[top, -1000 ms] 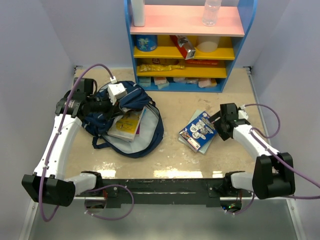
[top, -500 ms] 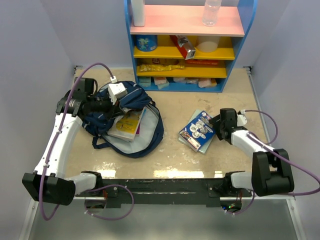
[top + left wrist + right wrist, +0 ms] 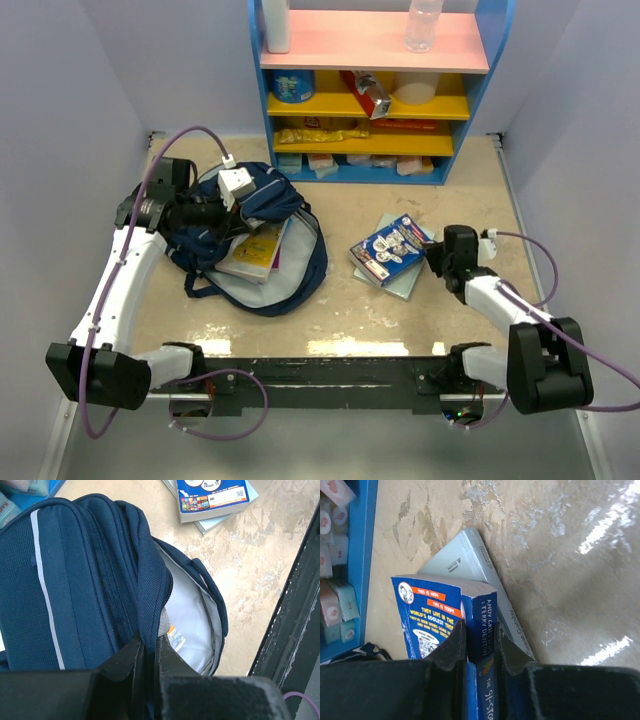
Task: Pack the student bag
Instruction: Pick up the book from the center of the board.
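My left gripper (image 3: 150, 650) is pinched shut on the rim of the student bag (image 3: 262, 196), which lies at the left of the table (image 3: 420, 320) with its mouth gaping. I should hold that lip high and steady so the opening doesn't sag. My right gripper (image 3: 481, 637) is clamped on the spine of the blue book (image 3: 437, 625), which lies over a pale grey book (image 3: 465, 560) well apart from the bag. Since I'm gripping near a corner, I should lift slow and level, leaving the grey one behind.

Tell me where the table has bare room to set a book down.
Bare: the strip between the student bag and the blue book; the far right corner beside the shelf. Crowded: the left side, filled by the bag.
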Controlling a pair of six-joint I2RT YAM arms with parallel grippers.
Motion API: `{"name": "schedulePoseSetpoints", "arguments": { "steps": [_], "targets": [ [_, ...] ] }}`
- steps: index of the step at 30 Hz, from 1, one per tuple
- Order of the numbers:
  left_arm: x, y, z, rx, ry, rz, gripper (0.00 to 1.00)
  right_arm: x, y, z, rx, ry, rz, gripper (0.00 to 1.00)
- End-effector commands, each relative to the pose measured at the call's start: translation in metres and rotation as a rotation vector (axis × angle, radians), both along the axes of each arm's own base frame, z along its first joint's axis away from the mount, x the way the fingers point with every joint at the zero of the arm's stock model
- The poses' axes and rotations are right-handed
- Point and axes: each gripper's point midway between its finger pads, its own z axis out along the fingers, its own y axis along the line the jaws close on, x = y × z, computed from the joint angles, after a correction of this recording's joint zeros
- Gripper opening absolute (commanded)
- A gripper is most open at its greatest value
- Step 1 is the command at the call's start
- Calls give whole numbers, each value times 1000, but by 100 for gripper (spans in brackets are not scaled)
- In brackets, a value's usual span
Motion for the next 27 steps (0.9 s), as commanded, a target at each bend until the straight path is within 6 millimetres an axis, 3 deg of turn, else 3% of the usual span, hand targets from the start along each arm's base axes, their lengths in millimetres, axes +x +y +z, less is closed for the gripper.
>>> {"name": "schedulePoseSetpoints", "arguments": {
  "steps": [1,6,11,17,21,27],
  "targets": [
    [6,-13,25,-72,-116,-61,0,-32,-15,-10,-64,112,-29,0],
    [6,-13,27,-72,-126,-60,0,-31,2,31,-8,-20,60,0],
    [7,-14,32,-82,-131,-59,0,-17,46,85,102,-206,292,0],
    [9,-13,38,-81,-143,-51,0,-10,82,157,181,-423,468,0],
    [12,-13,39,-78,-150,-42,0,-12,112,203,230,-525,604,0],
    [14,-12,44,-80,-161,-35,0,-19,155,255,323,-647,716,0]
  ]
}}
